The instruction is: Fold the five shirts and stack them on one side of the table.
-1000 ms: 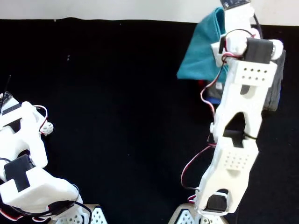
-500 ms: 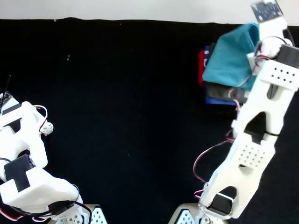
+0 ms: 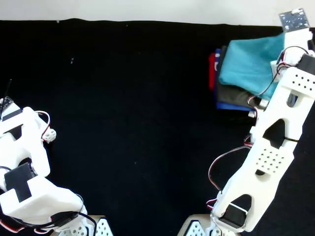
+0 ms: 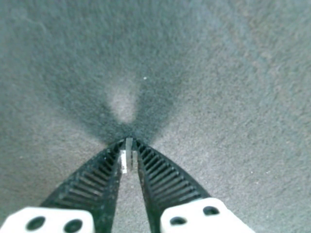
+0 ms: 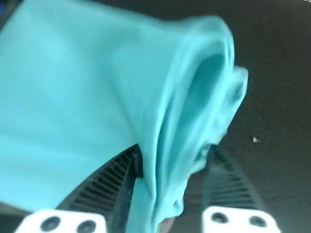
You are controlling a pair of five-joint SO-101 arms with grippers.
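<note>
A folded teal shirt [image 3: 248, 66] lies on top of a stack of folded shirts [image 3: 227, 96] at the table's far right, with red, dark grey and blue layers showing at the stack's edges. My right gripper [image 5: 170, 165] is opening to let go of the teal shirt [image 5: 87, 102], whose bunched edge passes between the ribbed fingers [image 5: 114, 177]. The right arm [image 3: 270, 142] stretches from the near edge up to the stack. My left gripper [image 4: 129, 150] is shut on nothing, just above the black cloth. The left arm [image 3: 22, 172] sits folded at the near left.
A black cloth [image 3: 128, 98] covers the table, bare across the left and middle. A white wall strip [image 3: 147, 10] runs along the far edge. The arms' bases [image 3: 197, 228] stand at the near edge.
The right arm has swung to the right and carried the teal shirt from left of the stack onto its top. The left arm has not moved.
</note>
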